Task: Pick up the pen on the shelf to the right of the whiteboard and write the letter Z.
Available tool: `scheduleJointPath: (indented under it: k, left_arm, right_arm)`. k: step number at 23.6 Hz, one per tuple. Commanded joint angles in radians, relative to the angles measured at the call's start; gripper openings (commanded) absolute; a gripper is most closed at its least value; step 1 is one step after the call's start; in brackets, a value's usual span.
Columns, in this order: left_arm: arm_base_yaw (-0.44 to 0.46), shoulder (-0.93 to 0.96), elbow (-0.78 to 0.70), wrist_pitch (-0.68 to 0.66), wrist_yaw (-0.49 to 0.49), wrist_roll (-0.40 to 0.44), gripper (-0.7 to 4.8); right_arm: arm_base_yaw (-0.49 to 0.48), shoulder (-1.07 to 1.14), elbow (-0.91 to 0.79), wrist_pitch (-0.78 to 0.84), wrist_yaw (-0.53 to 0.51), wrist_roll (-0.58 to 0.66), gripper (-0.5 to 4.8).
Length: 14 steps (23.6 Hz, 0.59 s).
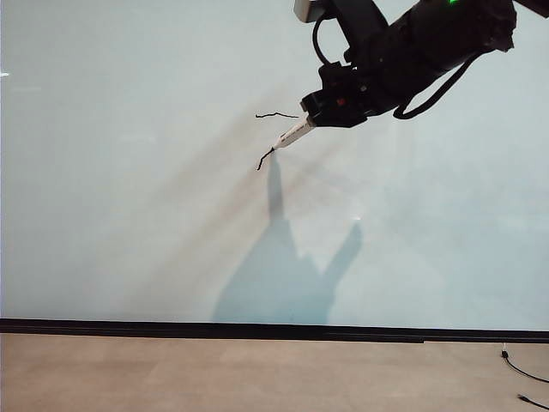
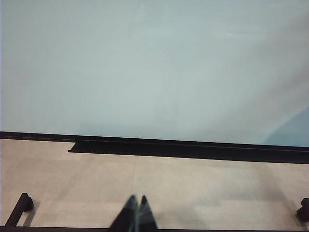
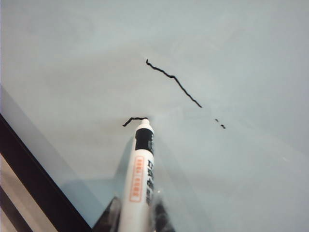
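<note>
**Desk:** What fills the frame?

**Photographer:** The whiteboard (image 1: 129, 215), floor to ceiling; the right gripper (image 1: 310, 118) high on it, jaws clamped on the pen (image 1: 293, 134), tip touching the board; the left gripper (image 2: 136, 212) low over the floor, jaws closed on nothing.

**Desk:** And the writing?

**Photographer:** The letter Z (image 1: 273, 137) looks about half made; a wobbly top bar, a couple of dots past its end, a short bit of the diagonal at the tip; the bottom bar appears left to draw.

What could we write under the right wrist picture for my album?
Right tool presses the pen against the whiteboard, partway through the letter Z.
</note>
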Motion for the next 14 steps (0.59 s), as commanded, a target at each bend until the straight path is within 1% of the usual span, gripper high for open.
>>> scheduleJointPath:
  k: [1, 14]
  left_arm:
    - [0.0, 0.0, 0.002, 0.011, 0.0, 0.005, -0.05]
    - [0.0, 0.0, 0.002, 0.011, 0.0, 0.005, -0.04]
  right_arm:
    - [-0.007, -0.016, 0.005, 0.025, 0.031, -0.007, -0.06]
    - [-0.021, -0.076, 0.005, -0.018, 0.049, -0.028, -0.06]
